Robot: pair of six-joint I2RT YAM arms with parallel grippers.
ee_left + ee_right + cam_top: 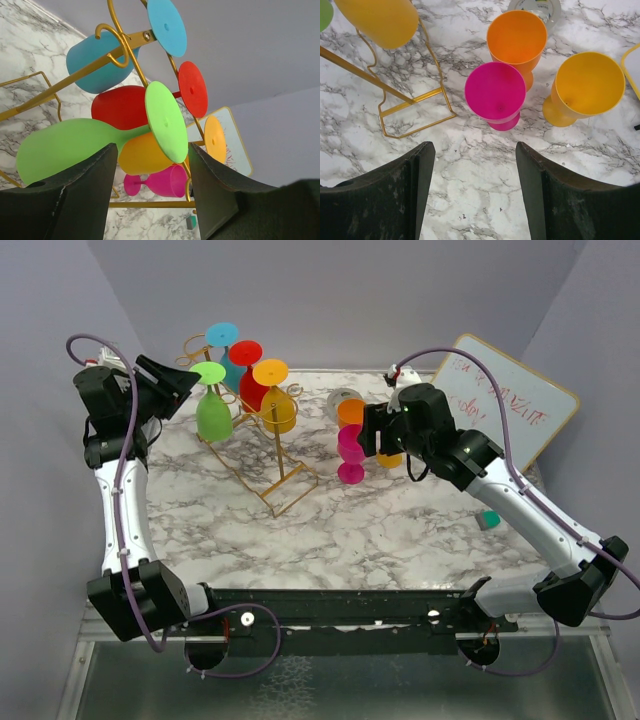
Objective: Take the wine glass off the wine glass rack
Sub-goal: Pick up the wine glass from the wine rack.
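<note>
Left wrist view showed your left jaws standing apart about the foot of the green glass [65, 145] on the rack [40, 95]; your right jaws gaped empty above the worktop [480, 165].

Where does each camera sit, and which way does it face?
Top external: above, behind the left arm and right arm, both in view, looking down on the marble table.
Left wrist: past its open fingers, faces the green glass hanging on the wine glass rack.
Right wrist: looks down between its open fingers on three standing glasses.
Shared: pink glass and rack appear in all three.
</note>
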